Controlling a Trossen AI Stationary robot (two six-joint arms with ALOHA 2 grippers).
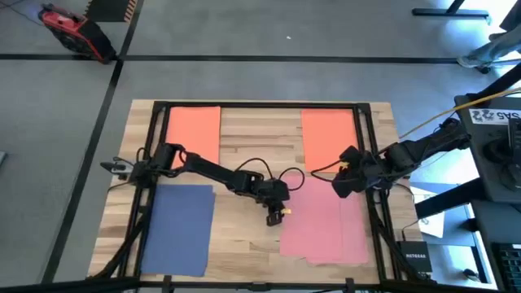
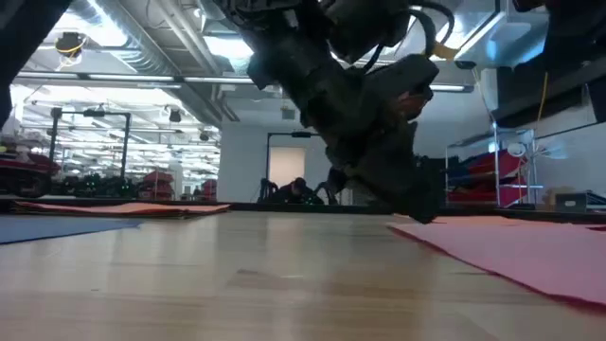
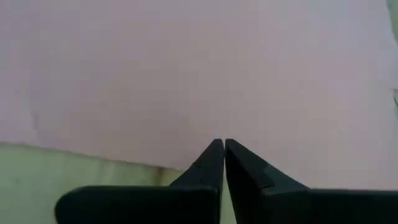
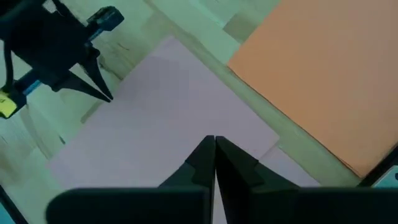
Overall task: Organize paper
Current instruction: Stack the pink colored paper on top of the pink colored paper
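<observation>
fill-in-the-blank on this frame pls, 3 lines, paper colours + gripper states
1. The left gripper hangs at the edge of the ____ paper.
2. Its fingers are ____.
3. Each far corner of the table holds a sheet of ____ paper.

Missing: pink; shut; orange

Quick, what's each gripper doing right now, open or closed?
Left gripper: shut, empty, at the pink paper's edge.
Right gripper: shut, empty, above the pink paper.
</observation>
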